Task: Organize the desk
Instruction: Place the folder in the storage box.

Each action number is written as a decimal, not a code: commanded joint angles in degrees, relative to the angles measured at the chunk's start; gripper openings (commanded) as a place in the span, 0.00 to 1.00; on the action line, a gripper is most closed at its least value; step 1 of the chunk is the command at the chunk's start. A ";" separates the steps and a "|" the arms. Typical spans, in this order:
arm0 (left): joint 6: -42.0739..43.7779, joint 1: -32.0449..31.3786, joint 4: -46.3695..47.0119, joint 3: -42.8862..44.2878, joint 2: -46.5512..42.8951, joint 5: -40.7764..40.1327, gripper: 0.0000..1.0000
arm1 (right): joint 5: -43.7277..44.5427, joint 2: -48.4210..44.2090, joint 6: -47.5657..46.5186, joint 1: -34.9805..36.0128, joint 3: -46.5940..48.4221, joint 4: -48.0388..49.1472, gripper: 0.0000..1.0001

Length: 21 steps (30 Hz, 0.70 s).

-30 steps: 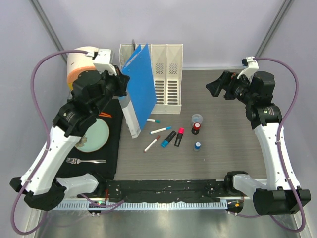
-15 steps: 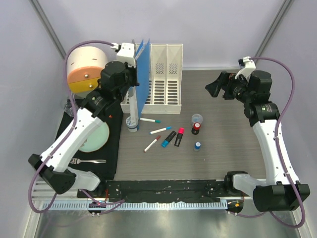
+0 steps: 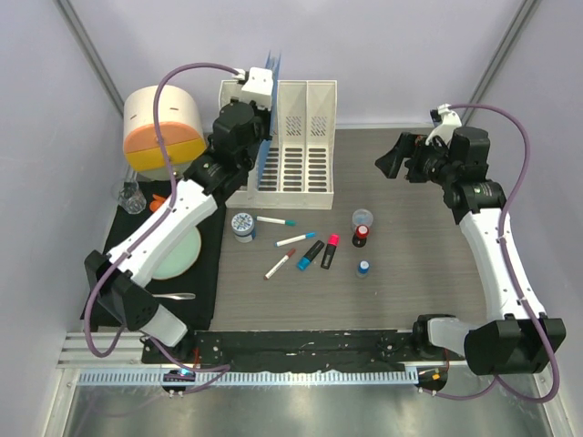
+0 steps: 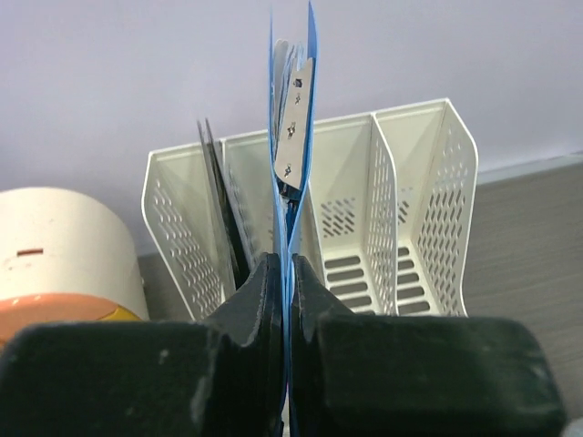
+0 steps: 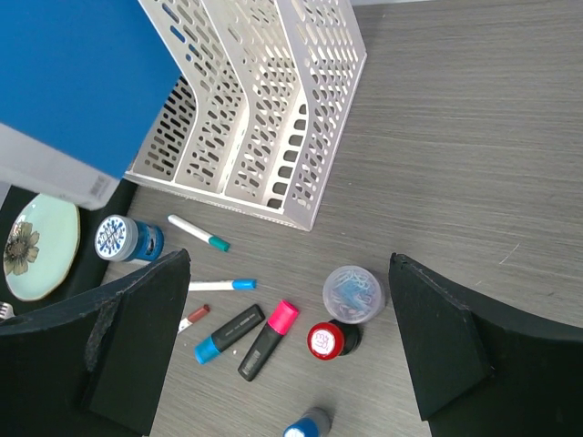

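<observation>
one blue folder (image 4: 291, 118) stands clamped upright in the left pincer (image 4: 284, 269), white file rack (image 4: 410, 209) just beyond; the right pincer (image 5: 290, 273) gapes wide over the counter (image 5: 474, 137).

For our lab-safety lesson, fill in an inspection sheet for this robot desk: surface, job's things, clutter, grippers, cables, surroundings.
Surface: desk, grey wood-grain; black mat at its left.
Job's things: blue folder upright and edge-on at the white file rack; whether it is seated in a slot cannot be told.
Clutter: markers, highlighters, capped bottles and a blue jar loose in front of the rack; plate and fork on the mat.
Grippers: left gripper shut on the folder; right gripper open, empty, above the desk's right side.
Cables: purple cables loop from both wrists; no snag seen.
Surroundings: cream-and-orange mini drawer unit at far left; plain walls.
</observation>
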 commanded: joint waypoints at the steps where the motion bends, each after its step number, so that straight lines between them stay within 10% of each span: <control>1: 5.07 0.01 17.08 3.84 1.63 -1.43 0.00 | -0.22 0.46 -1.20 -0.20 0.08 1.48 0.96; 21: 8.06 0.01 60.24 -19.18 6.99 -6.44 0.00 | -1.37 3.18 -1.29 -0.12 -0.19 1.66 0.96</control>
